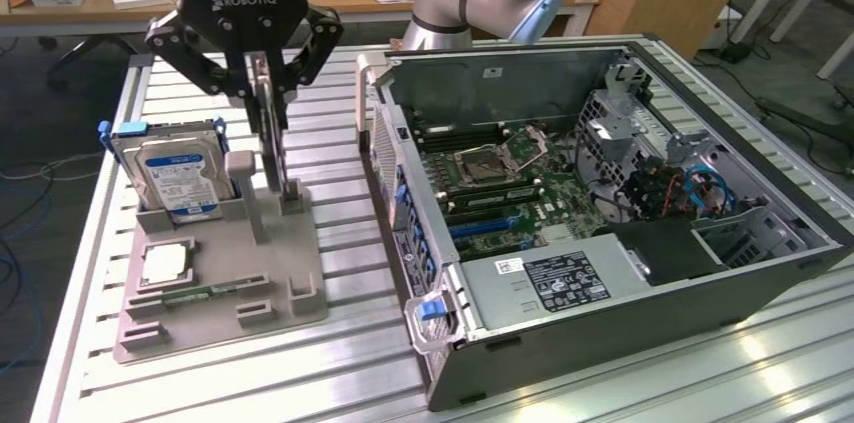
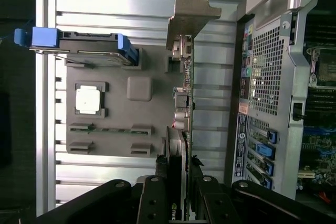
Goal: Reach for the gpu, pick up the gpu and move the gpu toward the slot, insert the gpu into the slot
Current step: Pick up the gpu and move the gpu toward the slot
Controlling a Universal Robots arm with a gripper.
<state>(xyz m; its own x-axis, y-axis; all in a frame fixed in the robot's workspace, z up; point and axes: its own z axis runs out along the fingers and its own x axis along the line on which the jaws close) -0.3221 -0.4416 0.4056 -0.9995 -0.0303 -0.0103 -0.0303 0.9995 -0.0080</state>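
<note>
The gpu (image 1: 275, 138) hangs on edge above the grey holder (image 1: 267, 288), at the exterior view's left. My gripper (image 1: 268, 93) holds it from above, fingers pressed against both faces of the card, shut on it. In the wrist view the gpu (image 2: 185, 98) runs edge-on away from my gripper (image 2: 181, 187), and its silver bracket (image 2: 191, 11) is at the far end. The card's lower edge is clear of the holder's posts. The slot (image 1: 483, 227) is a blue strip on the green motherboard inside the open computer case (image 1: 747, 273).
A silver-blue hard drive (image 1: 167, 168) stands in the holder beside the gpu. A CPU chip (image 1: 163, 263) and a memory stick (image 1: 200, 293) lie flat on the same holder. The case's perforated rear wall (image 2: 265, 72) rises close beside the card. The slatted aluminium table (image 1: 334, 373) carries everything.
</note>
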